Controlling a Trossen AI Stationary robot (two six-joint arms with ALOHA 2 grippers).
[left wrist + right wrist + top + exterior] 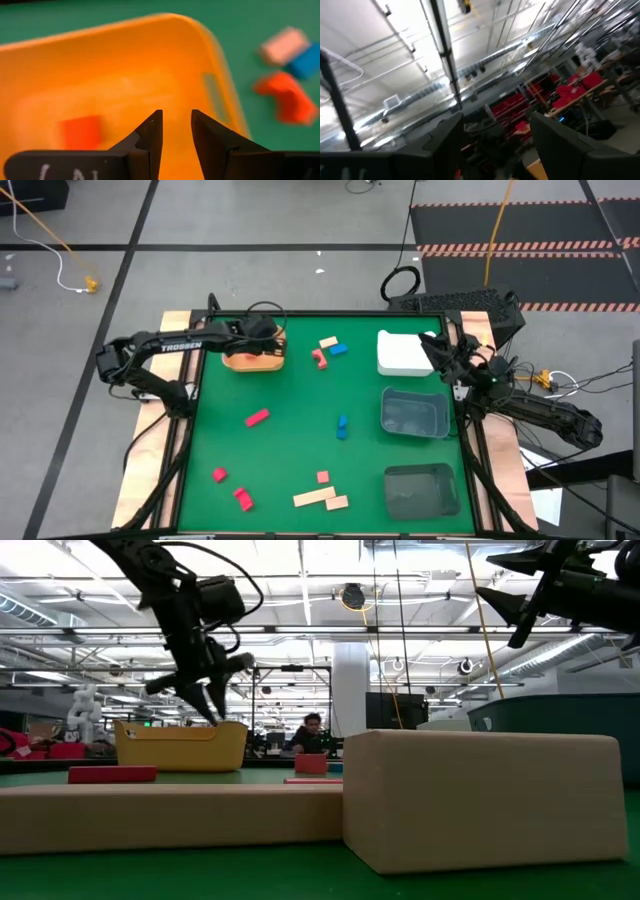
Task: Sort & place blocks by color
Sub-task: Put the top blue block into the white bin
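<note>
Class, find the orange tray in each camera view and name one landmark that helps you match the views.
High view: orange tray at the table's far left, under the left gripper.
Low view: left of centre, below that gripper.
Left wrist view: fills most of the picture, red block inside.
Right wrist view: not in it.
Shared landmark: the left gripper.

My left claw (176, 131) hangs over the orange tray (254, 360), walls all round; desk (290, 450) centre mostly open, w/ scattered blocks (257, 418) to dodge.
</note>
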